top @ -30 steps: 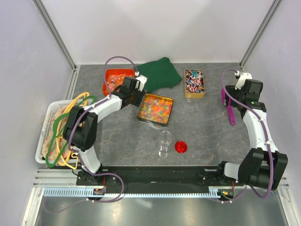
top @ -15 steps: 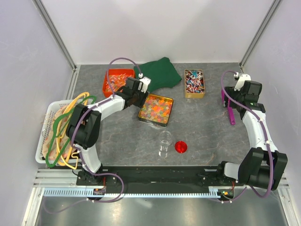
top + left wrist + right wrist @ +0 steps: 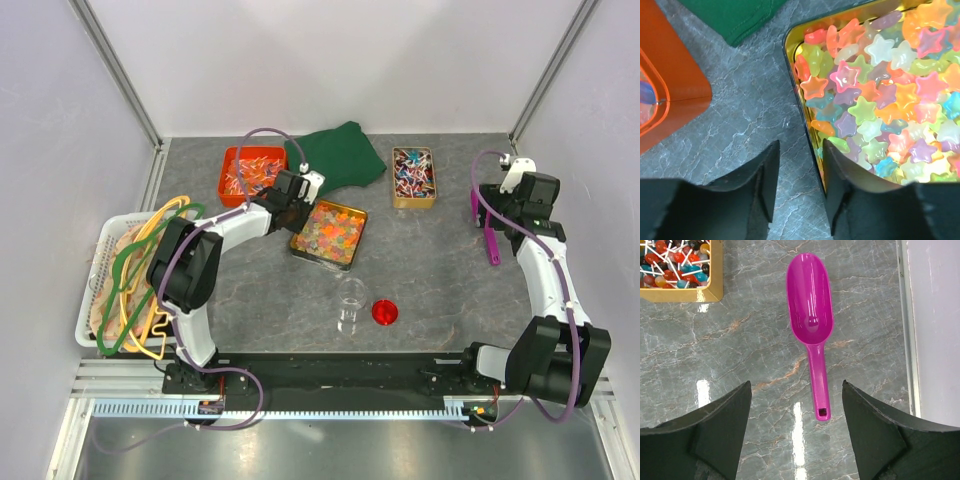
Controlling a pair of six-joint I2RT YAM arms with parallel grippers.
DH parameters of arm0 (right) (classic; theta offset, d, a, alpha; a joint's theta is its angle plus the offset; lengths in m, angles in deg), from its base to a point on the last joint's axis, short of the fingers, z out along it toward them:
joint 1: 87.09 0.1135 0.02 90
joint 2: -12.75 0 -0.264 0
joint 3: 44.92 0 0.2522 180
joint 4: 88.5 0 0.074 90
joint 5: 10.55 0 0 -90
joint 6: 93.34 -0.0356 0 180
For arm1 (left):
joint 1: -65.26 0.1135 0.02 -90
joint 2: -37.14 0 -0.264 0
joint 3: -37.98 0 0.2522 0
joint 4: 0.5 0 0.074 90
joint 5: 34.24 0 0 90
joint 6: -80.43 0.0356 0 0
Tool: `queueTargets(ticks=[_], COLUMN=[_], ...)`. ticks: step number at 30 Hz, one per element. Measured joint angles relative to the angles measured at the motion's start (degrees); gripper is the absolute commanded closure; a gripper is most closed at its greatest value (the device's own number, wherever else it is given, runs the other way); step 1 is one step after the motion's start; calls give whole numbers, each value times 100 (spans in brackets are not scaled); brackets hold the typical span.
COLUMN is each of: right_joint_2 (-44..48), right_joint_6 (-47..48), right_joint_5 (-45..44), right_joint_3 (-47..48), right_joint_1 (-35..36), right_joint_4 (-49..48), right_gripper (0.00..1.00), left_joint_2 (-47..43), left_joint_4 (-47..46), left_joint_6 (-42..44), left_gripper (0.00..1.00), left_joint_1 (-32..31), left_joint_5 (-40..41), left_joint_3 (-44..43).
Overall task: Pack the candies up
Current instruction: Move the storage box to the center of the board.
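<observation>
Marbled tabletop (image 3: pixel 740 125), glossy star-shaped candies (image 3: pixel 880 90)

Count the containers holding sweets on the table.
3: an orange tray back left, a gold tin of star candies mid-table, and a gold box of lollipops back right. None seems hidden.

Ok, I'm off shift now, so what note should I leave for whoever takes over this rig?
Left gripper: part open, fingers astride the gold tin's left rim.
Right gripper: open, empty, above the magenta scoop lying on the table.
Candies: in the tin.
Clear jar and red lid: side by side, apart.
Done: nothing visibly packed.
Left: likely scoop candies into the jar, then lid it.
</observation>
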Motion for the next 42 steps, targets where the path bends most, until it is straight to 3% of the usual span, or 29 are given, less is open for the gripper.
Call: queueTargets(ticks=[15, 26, 34, 42], right_joint_2=[94, 160, 205, 219], right_joint_6=[-4, -4, -4, -4], right_joint_5=[267, 409, 520, 555], right_joint_3=[-83, -125, -149, -170], right_joint_1=[-125, -162, -177, -245], right_joint_4=[0, -4, 2, 2], right_gripper=[20, 20, 20, 21], left_joint_2=[-299, -748, -586, 87], left_joint_4=[90, 229, 341, 791], left_joint_6=[142, 142, 66, -107], left_gripper=[66, 68, 68, 72], left_joint_1=[17, 706, 1403, 1451], left_joint_5=[848, 1060, 1080, 1134], left_joint_3=[717, 1246, 1032, 66])
